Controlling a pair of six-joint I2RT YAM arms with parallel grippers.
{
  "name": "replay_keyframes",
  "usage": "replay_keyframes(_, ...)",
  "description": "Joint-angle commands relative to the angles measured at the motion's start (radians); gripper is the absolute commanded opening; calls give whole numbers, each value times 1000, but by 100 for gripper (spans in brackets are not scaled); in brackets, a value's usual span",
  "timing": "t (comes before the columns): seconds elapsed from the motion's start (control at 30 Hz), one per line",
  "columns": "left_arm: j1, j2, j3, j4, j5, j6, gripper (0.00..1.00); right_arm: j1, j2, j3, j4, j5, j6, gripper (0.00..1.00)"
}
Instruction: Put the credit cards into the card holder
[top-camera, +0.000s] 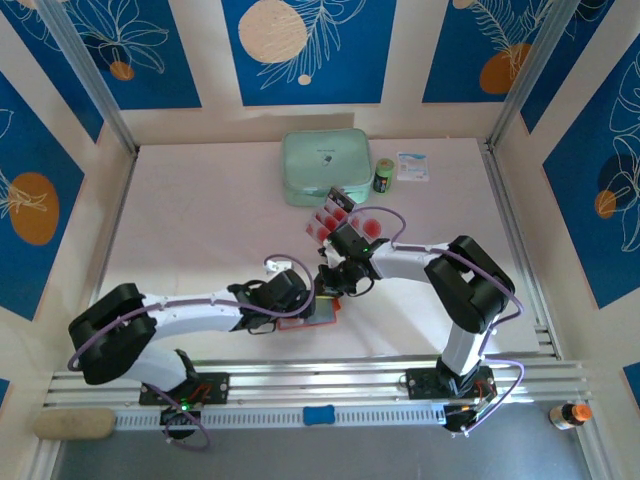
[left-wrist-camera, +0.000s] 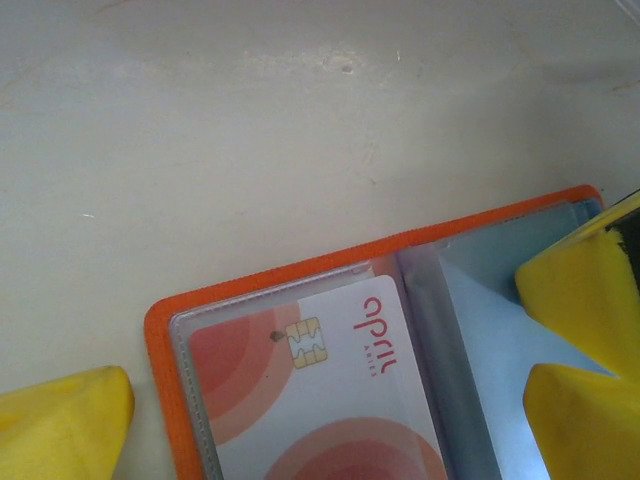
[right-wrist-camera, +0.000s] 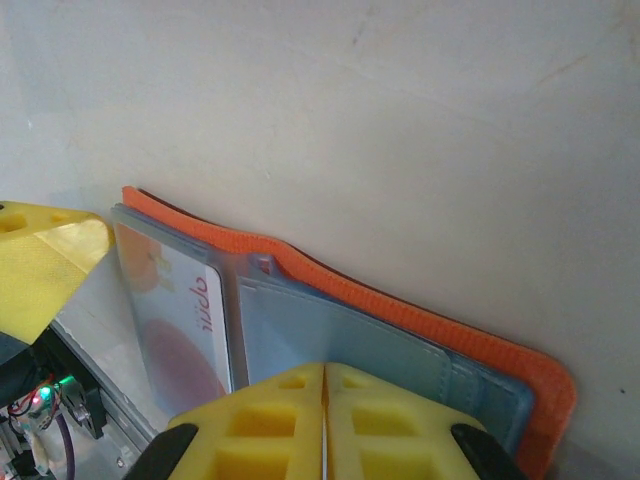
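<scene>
The card holder (left-wrist-camera: 280, 275) lies open on the table near the front edge, orange-rimmed with clear blue sleeves; its orange edge (top-camera: 322, 318) peeks out under the grippers. One pink-white card (left-wrist-camera: 340, 400) with a chip sits in its left sleeve. My left gripper (left-wrist-camera: 320, 440) is open, with one yellow finger (left-wrist-camera: 60, 420) at the holder's left edge. My right gripper (right-wrist-camera: 325, 375) is shut on the right-hand sleeve (right-wrist-camera: 340, 320), which tents up toward it. More credit cards (top-camera: 328, 213), with red circles and a black band, lie fanned beyond the grippers.
A mint-green case (top-camera: 325, 167) sits at the back middle, with a small dark green bottle (top-camera: 384, 176) and a white packet (top-camera: 412, 166) to its right. An orange-capped bottle (top-camera: 570, 413) and a beige pad (top-camera: 75, 423) lie beyond the front rail.
</scene>
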Motion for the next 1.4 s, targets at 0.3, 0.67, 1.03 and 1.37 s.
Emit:
replay_keyframes(0.3,-15,-10,-9,2,-16,6,100,-44,-80,55,-123,37,-86,8)
replay_keyframes(0.67,-16,-12,-3,-6,-23,8,100,-41,-18,61,-120,32,-109,8)
replay_keyframes(1.03,-16,-3,7,-13,-25,14,100,5,47,42,-70,15,-78,7)
replay_keyframes(1.37,-17,15,4,-9,-20,15,100,16,65,48,-49,0,-50,6)
